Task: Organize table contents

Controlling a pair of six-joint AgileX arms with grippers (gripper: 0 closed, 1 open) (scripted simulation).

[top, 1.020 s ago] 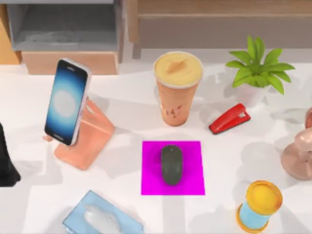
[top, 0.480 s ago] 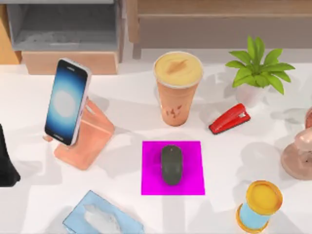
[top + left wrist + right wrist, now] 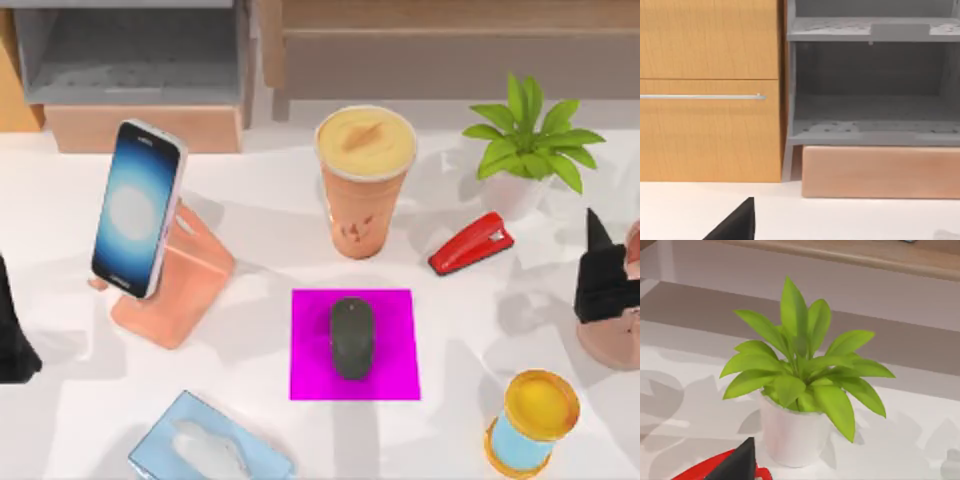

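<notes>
Top view lays the whole white table (image 3: 250, 260) out: the dark grey mouse (image 3: 352, 338) lies on a magenta pad (image 3: 355, 345) near the middle, the orange cup (image 3: 365, 180) stands upright farther back, and the smartphone (image 3: 137, 208) leans tilted on a peach stand (image 3: 180, 285) to the left. A red stapler (image 3: 471, 243) lies right of the cup, near a potted plant (image 3: 530, 140) at the far right.

At the right edge the right gripper (image 3: 603, 270) shows as a dark shape, well apart from the mouse, cup and phone; whether its fingers are spread I cannot tell. The left gripper (image 3: 12, 335) sits at the left edge, its state equally unclear.

Left wrist view faces a grey shelf (image 3: 870, 85) and wooden drawers (image 3: 710, 90). Right wrist view brings the plant (image 3: 800, 370) close, with what looks like the stapler (image 3: 705, 470) beside its white pot.
</notes>
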